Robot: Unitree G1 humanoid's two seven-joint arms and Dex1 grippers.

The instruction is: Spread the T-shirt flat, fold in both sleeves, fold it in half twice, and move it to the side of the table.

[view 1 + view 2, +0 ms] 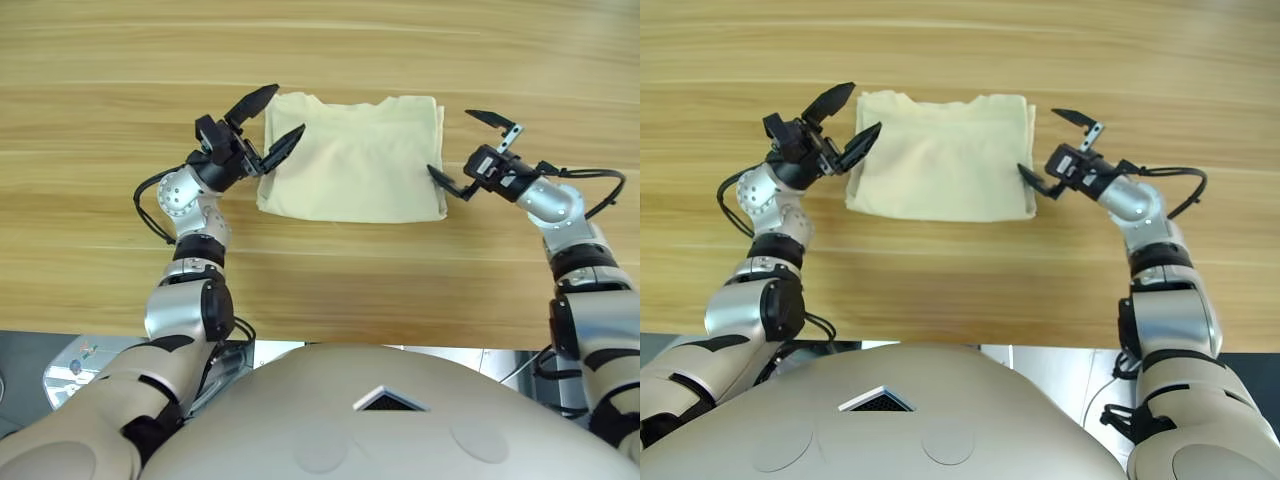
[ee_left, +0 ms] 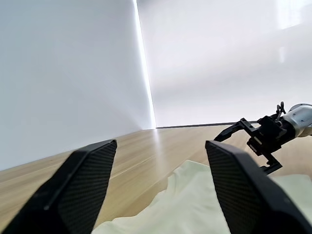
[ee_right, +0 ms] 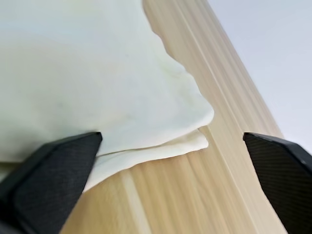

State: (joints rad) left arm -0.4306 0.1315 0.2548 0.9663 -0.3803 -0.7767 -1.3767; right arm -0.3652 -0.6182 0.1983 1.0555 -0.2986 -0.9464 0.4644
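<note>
Folded shirt (image 1: 352, 158) at centre of table (image 1: 320, 50), flanked by left gripper (image 1: 288, 108) and right gripper (image 1: 449, 140), the left part open, the right spread wide, both empty. Probably soft, light, floppy; best pinched through all layers at side edges.

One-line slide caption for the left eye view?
Folded T-shirt on the wooden table, flanked by the open left gripper and open right gripper.
</note>
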